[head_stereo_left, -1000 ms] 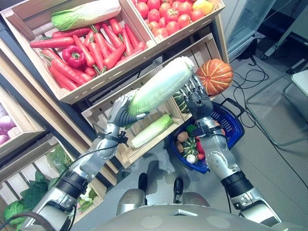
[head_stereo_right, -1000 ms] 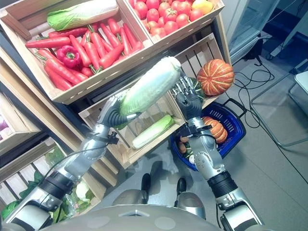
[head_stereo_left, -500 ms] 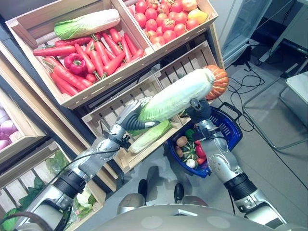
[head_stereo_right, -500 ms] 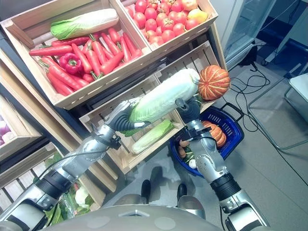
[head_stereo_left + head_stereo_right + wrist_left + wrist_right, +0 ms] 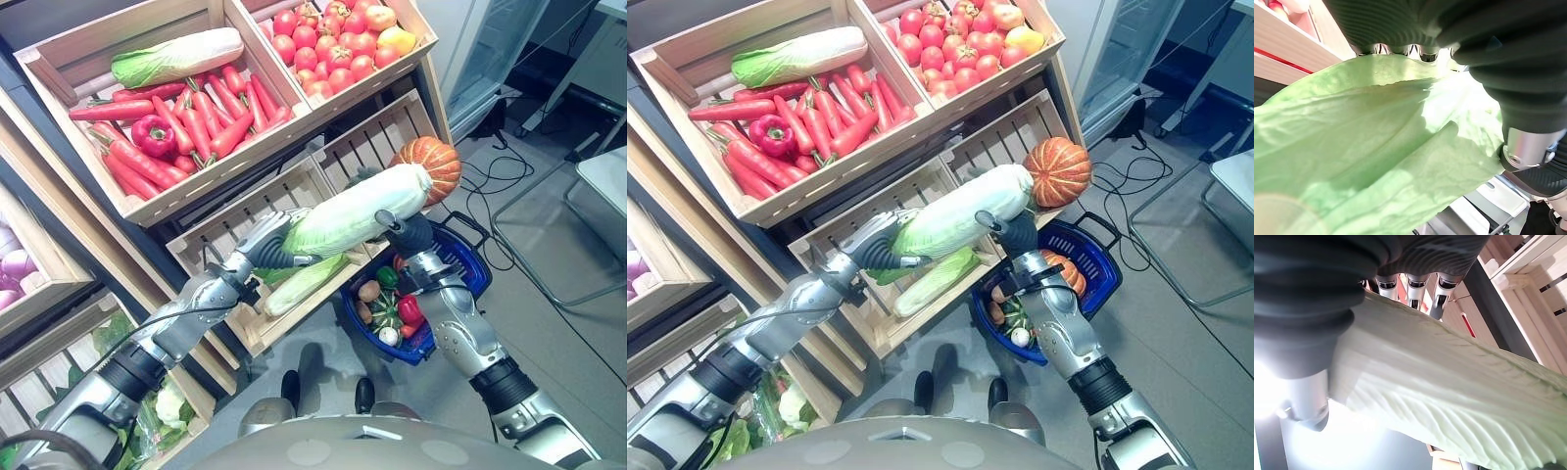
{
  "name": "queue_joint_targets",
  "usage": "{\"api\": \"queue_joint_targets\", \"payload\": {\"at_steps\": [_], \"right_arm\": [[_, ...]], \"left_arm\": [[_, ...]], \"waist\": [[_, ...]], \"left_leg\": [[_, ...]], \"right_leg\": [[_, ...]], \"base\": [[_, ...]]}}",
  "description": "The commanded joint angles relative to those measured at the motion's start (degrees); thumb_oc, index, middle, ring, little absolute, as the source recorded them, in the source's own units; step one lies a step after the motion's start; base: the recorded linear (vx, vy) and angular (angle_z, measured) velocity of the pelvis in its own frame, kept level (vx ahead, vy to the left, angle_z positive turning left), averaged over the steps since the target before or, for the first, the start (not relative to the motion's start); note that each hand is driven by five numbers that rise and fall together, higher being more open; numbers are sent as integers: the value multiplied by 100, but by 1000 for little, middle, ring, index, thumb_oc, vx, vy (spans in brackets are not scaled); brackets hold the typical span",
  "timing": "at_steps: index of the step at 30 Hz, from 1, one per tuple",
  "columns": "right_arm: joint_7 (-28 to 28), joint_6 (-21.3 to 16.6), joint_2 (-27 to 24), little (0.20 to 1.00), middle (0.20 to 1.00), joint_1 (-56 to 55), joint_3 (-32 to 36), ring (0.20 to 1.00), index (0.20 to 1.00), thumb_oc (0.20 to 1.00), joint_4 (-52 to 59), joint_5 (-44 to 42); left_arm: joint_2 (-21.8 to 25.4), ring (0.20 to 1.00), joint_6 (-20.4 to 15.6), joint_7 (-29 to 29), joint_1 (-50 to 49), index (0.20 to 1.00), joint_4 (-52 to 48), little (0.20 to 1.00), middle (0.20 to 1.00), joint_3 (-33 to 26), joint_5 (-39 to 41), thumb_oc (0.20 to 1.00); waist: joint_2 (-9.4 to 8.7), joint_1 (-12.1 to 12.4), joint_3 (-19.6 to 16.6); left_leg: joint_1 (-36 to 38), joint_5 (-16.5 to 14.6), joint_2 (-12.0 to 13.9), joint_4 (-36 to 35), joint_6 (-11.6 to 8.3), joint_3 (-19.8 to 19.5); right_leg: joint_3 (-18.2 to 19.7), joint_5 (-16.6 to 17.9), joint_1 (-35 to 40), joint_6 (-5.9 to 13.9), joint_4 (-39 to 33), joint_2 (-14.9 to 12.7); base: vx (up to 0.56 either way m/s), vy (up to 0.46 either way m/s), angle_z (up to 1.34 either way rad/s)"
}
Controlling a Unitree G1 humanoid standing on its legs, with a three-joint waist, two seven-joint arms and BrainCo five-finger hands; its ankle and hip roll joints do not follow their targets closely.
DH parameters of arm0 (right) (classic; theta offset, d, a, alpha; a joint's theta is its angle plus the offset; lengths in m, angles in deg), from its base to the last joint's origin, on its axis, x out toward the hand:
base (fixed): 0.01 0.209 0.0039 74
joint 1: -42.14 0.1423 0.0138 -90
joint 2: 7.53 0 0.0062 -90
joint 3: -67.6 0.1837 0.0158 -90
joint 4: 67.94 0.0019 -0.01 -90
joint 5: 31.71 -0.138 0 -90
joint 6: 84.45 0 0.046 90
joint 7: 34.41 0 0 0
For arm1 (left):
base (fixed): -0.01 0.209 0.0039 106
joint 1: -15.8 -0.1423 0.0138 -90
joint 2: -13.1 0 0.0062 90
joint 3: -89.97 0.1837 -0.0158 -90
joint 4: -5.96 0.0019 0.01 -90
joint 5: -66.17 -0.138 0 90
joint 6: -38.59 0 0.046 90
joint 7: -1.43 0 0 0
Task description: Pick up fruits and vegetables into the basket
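Wooden crates [image 5: 147,201] on grey floor [image 5: 578,323], blue basket [image 5: 468,257] beside.

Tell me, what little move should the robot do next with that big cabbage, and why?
Probably lower the cabbage toward the blue basket. The left hand grips its leafy end and the right hand its pale end, and it hangs above the lower crates, not inside the basket.

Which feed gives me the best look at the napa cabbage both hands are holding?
The left eye view: it shows the whole napa cabbage held level above the lower wooden crates, left robot hand at its leafy end, right robot hand near its white end. The right eye view matches. Each wrist view shows a close patch of leaf.
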Motion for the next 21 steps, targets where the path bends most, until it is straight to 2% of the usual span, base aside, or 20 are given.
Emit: {"api": "queue_joint_targets", "payload": {"at_steps": [1,7,13,14,15,16,17,21], "right_arm": [[153,-261,88,200,200,325,-42,200,200,200,457,-43],[138,-307,205,200,200,229,16,200,200,200,464,-521],[-221,-493,515,200,200,-27,79,200,200,200,378,-1017],[-337,-588,575,200,200,-45,95,200,200,200,334,-1166],[-415,-651,609,200,200,-32,115,200,200,200,315,-1212],[-453,-667,616,200,200,-29,119,200,200,200,311,-1224],[-501,-769,654,200,200,-16,157,200,200,200,253,-1271],[-774,-1080,721,200,200,78,403,200,200,200,84,-1342]], "left_arm": [[203,200,-191,-275,223,200,-303,200,200,358,-179,200],[208,200,-133,-309,163,200,-299,200,200,327,-208,200],[196,200,159,-113,-28,200,-291,200,200,185,-320,200],[197,413,289,88,-30,413,-275,413,413,166,-377,413],[187,743,373,182,-21,743,-245,743,743,139,-403,743],[184,915,400,197,-18,915,-239,915,915,135,-408,915],[190,1000,475,381,-7,1000,-186,1000,1000,110,-421,1000],[196,1000,823,956,113,1000,6,1000,1000,-77,-417,1000]], "waist": [[-267,-39,-285],[-258,-44,-282],[-223,-62,-225],[-205,-77,-146],[-201,-86,-85],[-200,-87,-74],[-182,-101,18],[-155,-145,346]], "left_leg": [[-6,-466,-294,11,349,69],[-25,-467,-294,11,357,81],[-88,-447,-304,11,373,127],[-153,-422,-302,11,377,137],[-198,-409,-307,11,389,130],[-207,-406,-307,11,391,128],[-238,-430,-310,11,392,122],[-451,-383,-351,11,395,110]], "right_leg": [[173,48,-87,461,27,-260],[189,55,-111,466,27,-254],[222,64,-177,452,27,-239],[220,86,-238,439,27,-233],[219,105,-279,431,27,-226],[218,107,-288,429,30,-225],[221,76,-325,422,53,-214],[224,107,-537,396,74,-200]], "base": [[0,0,0],[0,0,0],[-8,-1,-1],[-91,2,-7],[-92,1,-9],[-83,3,-11],[-98,6,-8],[-175,6,-7]]}}
